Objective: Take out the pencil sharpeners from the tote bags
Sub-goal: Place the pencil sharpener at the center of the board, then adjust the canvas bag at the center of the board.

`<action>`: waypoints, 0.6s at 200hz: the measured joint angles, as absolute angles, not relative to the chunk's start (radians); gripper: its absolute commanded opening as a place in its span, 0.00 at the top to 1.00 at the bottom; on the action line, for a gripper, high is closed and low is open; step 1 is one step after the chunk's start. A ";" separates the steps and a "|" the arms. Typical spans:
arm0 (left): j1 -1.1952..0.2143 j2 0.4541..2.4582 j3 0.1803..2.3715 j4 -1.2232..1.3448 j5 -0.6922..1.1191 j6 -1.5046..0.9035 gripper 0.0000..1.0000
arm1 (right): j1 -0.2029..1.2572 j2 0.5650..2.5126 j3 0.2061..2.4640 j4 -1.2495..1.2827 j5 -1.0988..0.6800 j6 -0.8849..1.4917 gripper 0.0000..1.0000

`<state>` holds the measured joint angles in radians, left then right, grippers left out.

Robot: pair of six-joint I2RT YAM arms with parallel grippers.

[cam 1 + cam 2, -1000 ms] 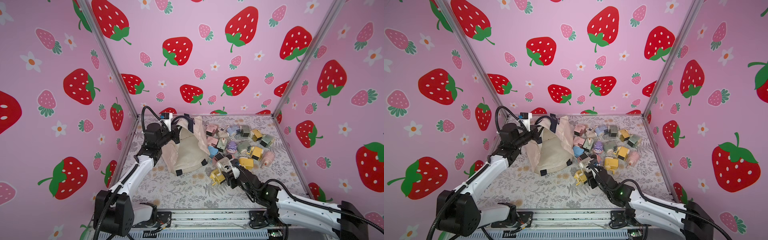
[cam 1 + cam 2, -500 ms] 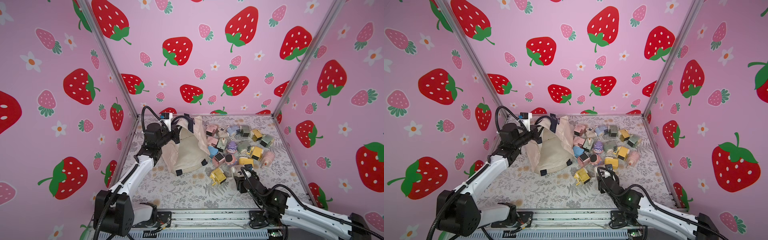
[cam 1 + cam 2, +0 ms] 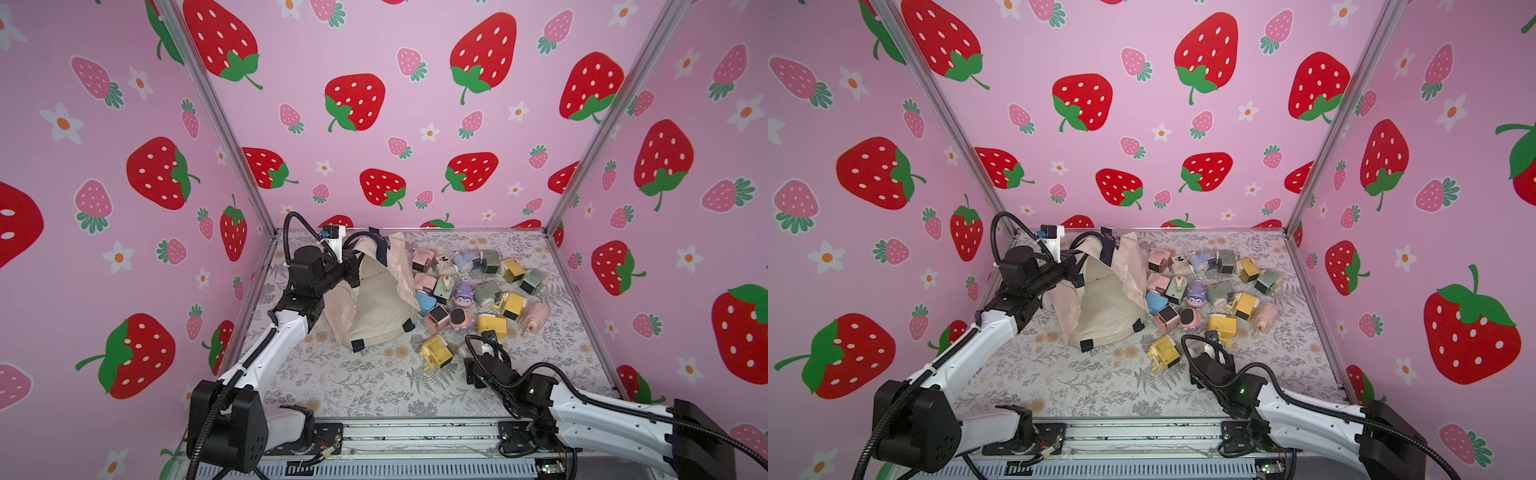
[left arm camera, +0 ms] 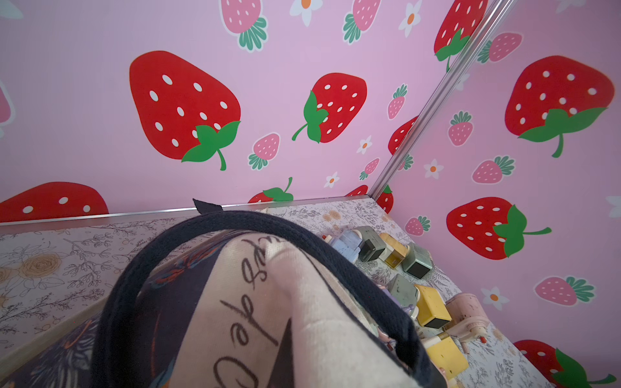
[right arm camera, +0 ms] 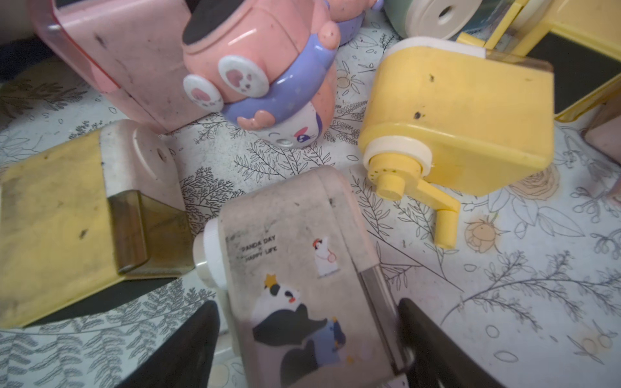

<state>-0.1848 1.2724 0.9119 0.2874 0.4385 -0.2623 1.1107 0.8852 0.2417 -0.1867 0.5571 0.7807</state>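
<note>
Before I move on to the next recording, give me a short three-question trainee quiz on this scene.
1. True or false: the left fingers are shut on the tote bag.
2. Between the right fingers sits: A a yellow sharpener; B the cream panda sharpener; C a purple sharpener.
3. On which side of the tote bag, the robot's own, do the loose pencil sharpeners lie?
Key: 1 true; 2 B; 3 its right.

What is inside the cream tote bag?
Only cream fabric shows in the tote bag, its rim pinched by the left gripper; the pencil sharpeners in view lie outside it. Folds cover its deeper part, so more may hide there.
</note>
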 measured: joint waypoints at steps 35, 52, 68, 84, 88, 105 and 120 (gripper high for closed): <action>-0.186 1.272 0.912 0.287 0.439 -0.262 1.00 | 1.111 0.870 0.271 -0.173 0.569 0.718 0.12; -0.187 1.272 0.912 0.287 0.438 -0.262 1.00 | 1.111 0.862 0.311 -0.152 0.565 0.668 0.13; -0.188 1.272 0.912 0.287 0.438 -0.263 1.00 | 1.111 0.880 0.365 -0.110 0.542 0.620 0.12; -0.188 1.272 0.913 0.286 0.437 -0.266 1.00 | 1.111 0.951 0.425 -0.043 0.493 0.578 0.12; -0.188 1.272 0.913 0.286 0.437 -0.267 1.00 | 1.111 0.974 0.440 -0.026 0.477 0.570 0.12; -0.188 1.272 0.918 0.282 0.434 -0.275 1.00 | 1.111 1.120 0.513 0.047 0.388 0.540 0.12; -0.188 1.273 0.923 0.278 0.429 -0.284 1.00 | 1.111 1.256 0.581 0.100 0.308 0.521 0.12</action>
<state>-0.1883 1.2728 0.9234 0.2775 0.4294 -0.2840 1.1107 1.2560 0.5808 0.1001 0.3080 0.5205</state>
